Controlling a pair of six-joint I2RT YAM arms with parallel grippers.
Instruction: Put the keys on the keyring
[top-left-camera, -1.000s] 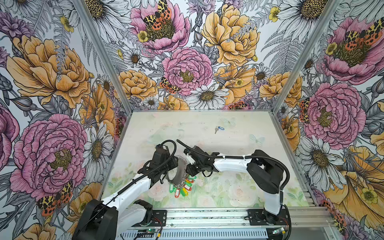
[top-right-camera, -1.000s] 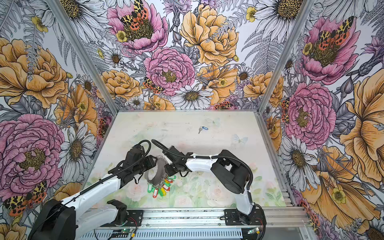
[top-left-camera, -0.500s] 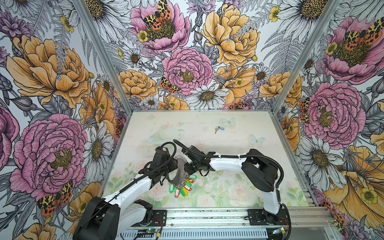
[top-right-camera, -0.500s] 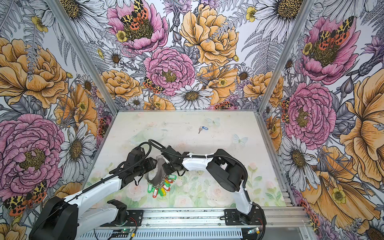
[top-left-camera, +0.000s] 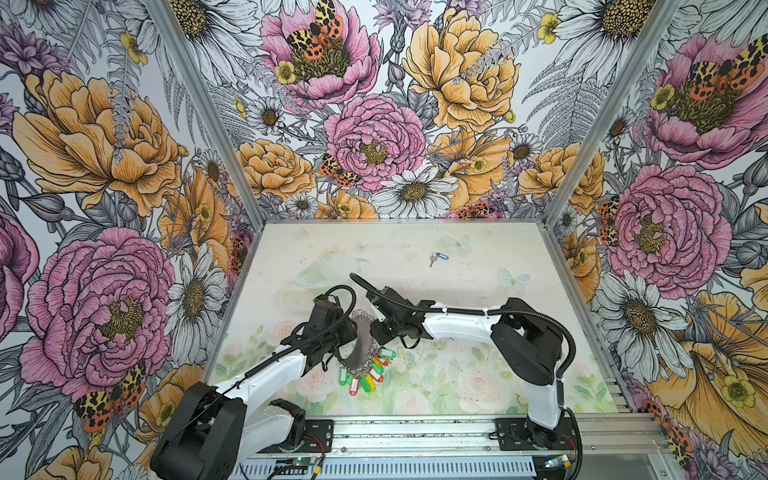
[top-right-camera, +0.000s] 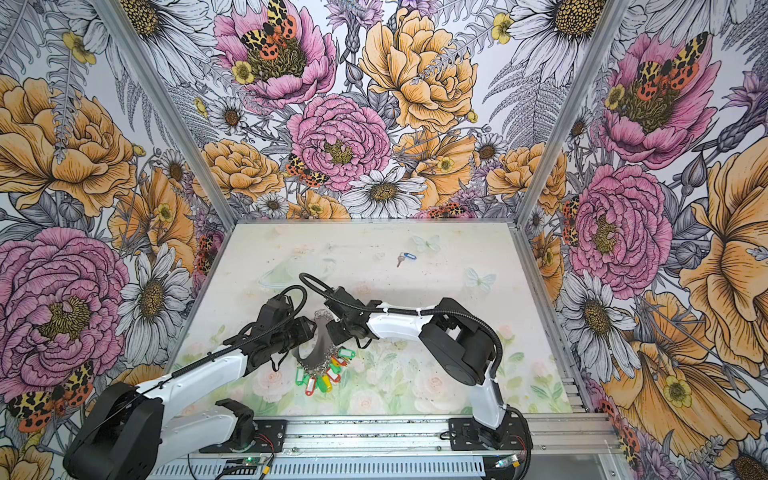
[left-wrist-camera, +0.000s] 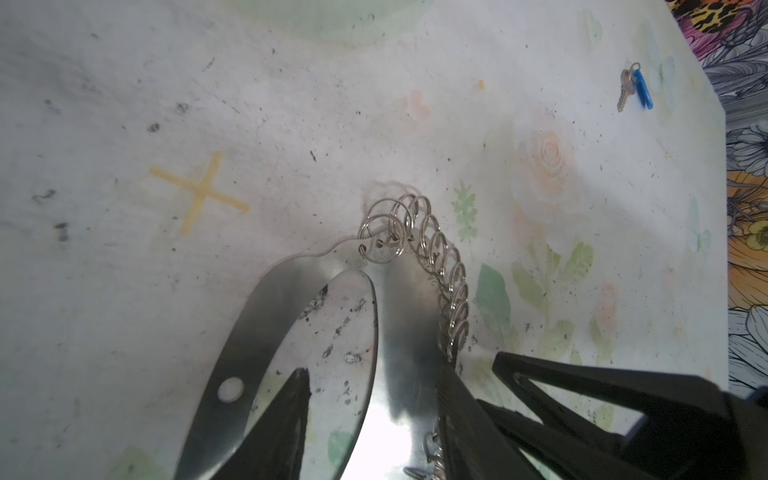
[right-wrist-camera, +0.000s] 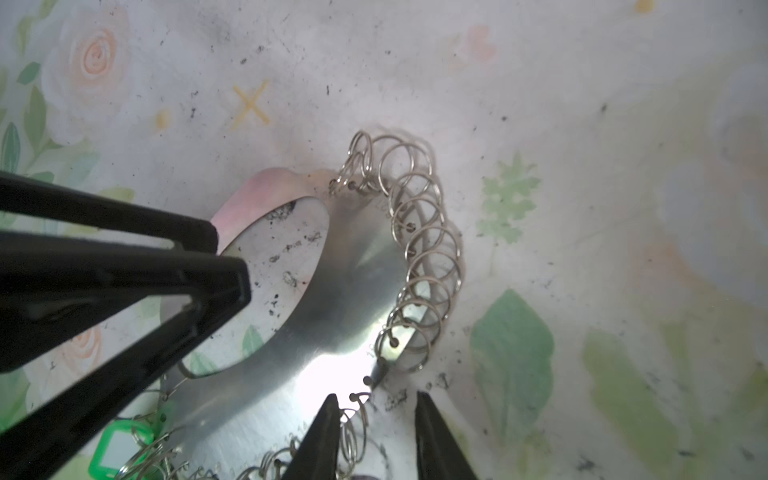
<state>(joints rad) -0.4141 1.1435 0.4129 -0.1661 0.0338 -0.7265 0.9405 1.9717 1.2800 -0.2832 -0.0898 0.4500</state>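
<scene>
The keys (top-left-camera: 438, 257) (top-right-camera: 405, 257) (left-wrist-camera: 636, 89), one silvery key on a blue tag, lie alone far back on the table. The keyring (top-left-camera: 360, 347) (top-right-camera: 319, 347) (left-wrist-camera: 409, 332) (right-wrist-camera: 349, 291), a flat metal oval band edged with small wire rings, lies flat at the front middle. My left gripper (top-left-camera: 351, 332) (left-wrist-camera: 374, 386) is part open around its wide side, one finger through the hole and the other at the ringed edge. My right gripper (top-left-camera: 376, 332) (right-wrist-camera: 378, 415) is open at that ringed edge, with a wire ring beside one finger.
A bunch of green, red and yellow tags (top-left-camera: 365, 374) (top-right-camera: 322, 376) (right-wrist-camera: 116, 449) lies at the band's near end on the table. A yellow cross (left-wrist-camera: 199, 191) (right-wrist-camera: 251, 106) is marked on the mat. Floral walls enclose three sides and a metal rail (top-left-camera: 415, 432) runs along the front.
The right gripper has edged toward the back of the table, and its jaws have widened a little. The left gripper has come down a little and the band has stayed put.
</scene>
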